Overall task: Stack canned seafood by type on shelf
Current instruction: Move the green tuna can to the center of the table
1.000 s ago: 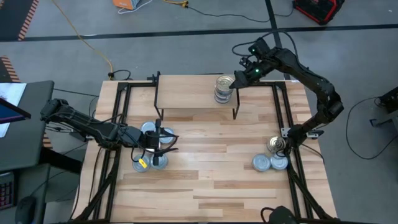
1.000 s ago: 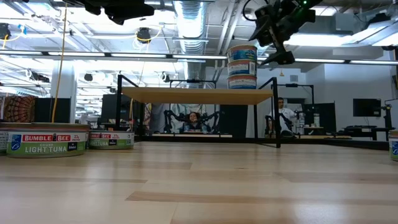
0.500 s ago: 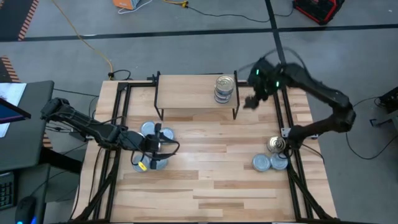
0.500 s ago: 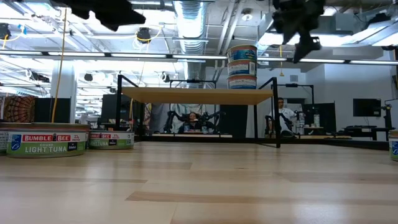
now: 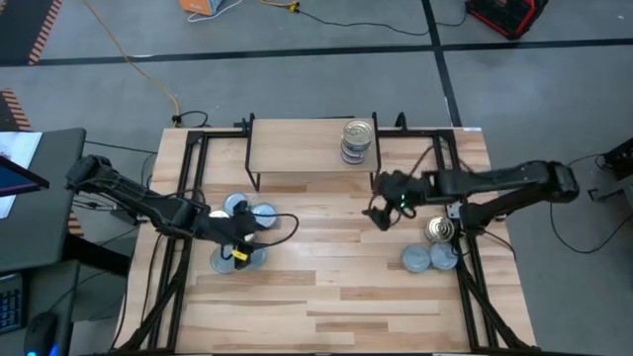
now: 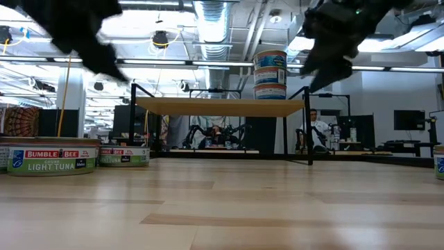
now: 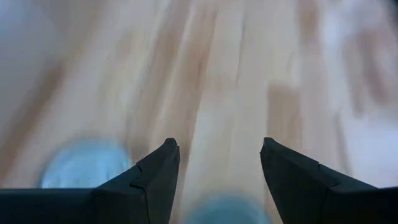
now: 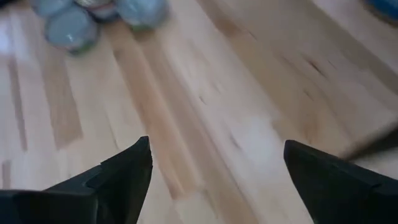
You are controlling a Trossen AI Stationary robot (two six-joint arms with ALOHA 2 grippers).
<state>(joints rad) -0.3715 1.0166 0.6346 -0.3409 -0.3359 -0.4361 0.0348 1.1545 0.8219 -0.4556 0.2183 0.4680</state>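
Note:
The shelf [image 5: 307, 150] stands at the table's far side and bears a stack of tins [image 5: 356, 140], also clear in the low view as a stack [image 6: 270, 73]. Bluish-topped tins [image 5: 237, 206] lie in a group at the table's left. Silver-topped tins [image 5: 417, 259] lie near the right edge. My left gripper [image 5: 252, 227] hovers open over the left group, with blurred bluish tins [image 7: 84, 171] below its fingers. My right gripper [image 5: 376, 216] is open above bare table between the shelf and the right-hand tins [image 8: 68, 28], holding nothing.
Black frame rails [image 5: 183, 247] run along both sides of the table, under the arms. A broad strip of bare wood [image 5: 326, 287] lies between the two tin groups. A yellow tag [image 5: 227, 259] is on my left arm, by its gripper. People sit in the room beyond the table [image 6: 316, 128].
My right gripper has left the right end of the shelf beside the stack and swung toward the table's near edge and down, to a spot over the middle-right of the table. My left gripper has come lower over the left group of tins. The tins have not moved.

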